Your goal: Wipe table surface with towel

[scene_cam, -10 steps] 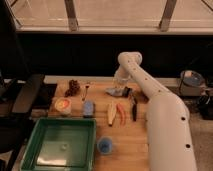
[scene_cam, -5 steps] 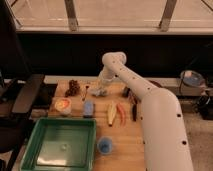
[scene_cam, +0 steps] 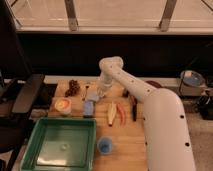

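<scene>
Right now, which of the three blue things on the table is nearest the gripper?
The pale blue-grey towel, beside the shut gripper over the table. The brighter blue block lies closer to the camera, the round blue cup closer still.

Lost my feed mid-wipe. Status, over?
Gripper shut, low at table far edge. Towel right beside it, grip unclear. Blue block close in front; grapes to the left.

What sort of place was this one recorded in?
Probably an office or lab-type room: a wooden table stands in front of a wide window wall, with a black chair at the picture's left. The end effector hangs low over the table's far half.
</scene>
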Robot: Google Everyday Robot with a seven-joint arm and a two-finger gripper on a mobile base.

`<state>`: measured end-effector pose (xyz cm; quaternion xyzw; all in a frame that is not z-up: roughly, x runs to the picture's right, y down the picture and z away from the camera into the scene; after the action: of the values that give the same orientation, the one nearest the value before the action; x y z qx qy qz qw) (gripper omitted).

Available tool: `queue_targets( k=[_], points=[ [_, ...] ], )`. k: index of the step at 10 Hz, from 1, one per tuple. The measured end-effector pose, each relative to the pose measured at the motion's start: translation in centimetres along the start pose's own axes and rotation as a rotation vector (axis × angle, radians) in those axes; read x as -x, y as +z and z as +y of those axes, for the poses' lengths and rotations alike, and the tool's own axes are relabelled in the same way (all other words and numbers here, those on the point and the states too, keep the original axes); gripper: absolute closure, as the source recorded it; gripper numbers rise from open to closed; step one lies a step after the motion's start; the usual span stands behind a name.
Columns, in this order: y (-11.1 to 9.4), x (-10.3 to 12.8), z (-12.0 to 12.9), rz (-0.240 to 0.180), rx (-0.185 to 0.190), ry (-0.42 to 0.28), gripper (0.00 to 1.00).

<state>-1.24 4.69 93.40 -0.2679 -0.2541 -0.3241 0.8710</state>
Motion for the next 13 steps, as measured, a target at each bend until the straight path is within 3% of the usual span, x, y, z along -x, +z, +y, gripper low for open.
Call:
queue_targets(
  k=[4,6,8,11,13],
  points=[
    [-1.8,-7.1,5.4,0.077,0.031,0.11,0.8],
    [-2.2,-9.9,5.1,0.102,0.02,0.127,0.8],
    [-2.5,-10.9,4.5,0.109,0.011,0.126,0.8],
    [-1.7,-9.4,1.8,0.1,-0.001,0.094,0.8],
    [-0.4,-5.9,-1.3,0.071,-0.01,0.053,0.8]
  ],
)
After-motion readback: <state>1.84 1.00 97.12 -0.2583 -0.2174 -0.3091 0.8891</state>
